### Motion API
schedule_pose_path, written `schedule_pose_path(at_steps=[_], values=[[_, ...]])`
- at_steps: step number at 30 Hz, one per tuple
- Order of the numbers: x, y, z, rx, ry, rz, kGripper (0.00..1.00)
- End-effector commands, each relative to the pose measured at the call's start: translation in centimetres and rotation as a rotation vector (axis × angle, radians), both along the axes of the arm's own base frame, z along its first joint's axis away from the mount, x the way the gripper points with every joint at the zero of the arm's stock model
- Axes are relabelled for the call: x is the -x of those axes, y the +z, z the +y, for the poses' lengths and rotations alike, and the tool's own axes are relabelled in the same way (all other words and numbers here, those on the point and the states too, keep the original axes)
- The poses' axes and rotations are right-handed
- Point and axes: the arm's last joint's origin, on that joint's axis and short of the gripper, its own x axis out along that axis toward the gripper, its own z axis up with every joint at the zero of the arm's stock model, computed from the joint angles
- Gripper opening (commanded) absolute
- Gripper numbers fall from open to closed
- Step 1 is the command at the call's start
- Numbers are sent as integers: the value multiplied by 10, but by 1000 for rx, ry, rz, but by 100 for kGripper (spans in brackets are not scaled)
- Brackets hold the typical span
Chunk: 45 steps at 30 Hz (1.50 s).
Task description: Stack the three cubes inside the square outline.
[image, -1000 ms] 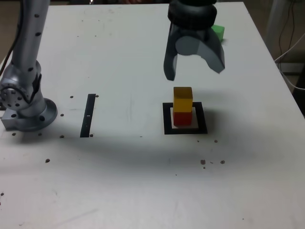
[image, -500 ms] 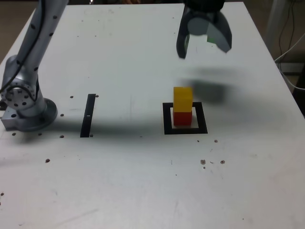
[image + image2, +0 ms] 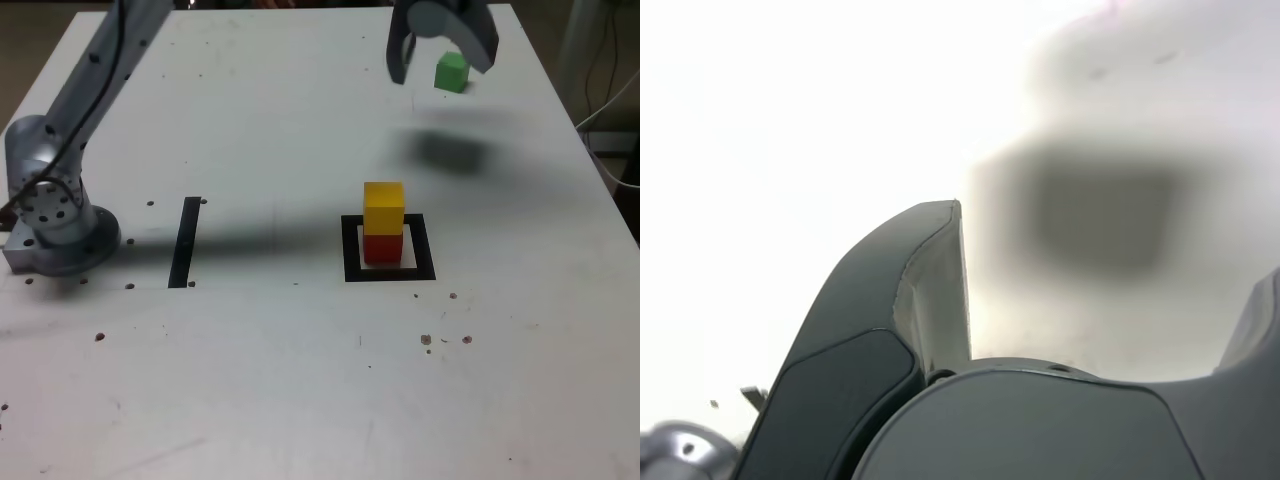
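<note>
Up at about one o'clock on the white tabletop [image 3: 300,120], the arm's dark grey pincer [image 3: 443,45] hung above the surface with its jaws spread wide and nothing between them. Just beside its tip, toward six o'clock in the exterior view, sat the small solid green cube [image 3: 452,72], apart from the jaws and untouched. The wrist view showed grey jaw shells, the arm's silver base and a black strip at lower left, and a blurred dark patch, too soft to read.

Toward six o'clock from the pincer, well apart, the thick black square outline [image 3: 350,250] held a small red cube [image 3: 382,248] with an equal yellow cube [image 3: 383,207] squarely on top. Two of the three looked stacked, so I judged the green one's fetching to be the step in hand. The next move would call for lowering the jaws astride it, square to its faces, then closing.

A narrow black strip [image 3: 185,241] lay toward nine o'clock of the outline, with the arm's silver base [image 3: 55,225] beyond it. Nothing seemed to block the way; the risk I saw was nudging the stack when carrying the green one in.
</note>
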Motion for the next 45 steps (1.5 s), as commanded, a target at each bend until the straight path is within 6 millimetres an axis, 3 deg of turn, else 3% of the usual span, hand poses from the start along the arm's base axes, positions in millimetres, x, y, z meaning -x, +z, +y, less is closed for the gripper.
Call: schedule_pose_path(at_steps=[1, 7, 14, 22, 38, 45], values=[[-2, -4, 20, 6, -2, -7, 100], [-11, -14, 53, 16, -35, -50, 100], [-22, -32, 69, 8, -84, -55, 100], [-19, -51, 95, -31, -69, -17, 99], [-41, -85, 105, -84, -107, -39, 98], [-44, -88, 106, -106, -107, -43, 94]])
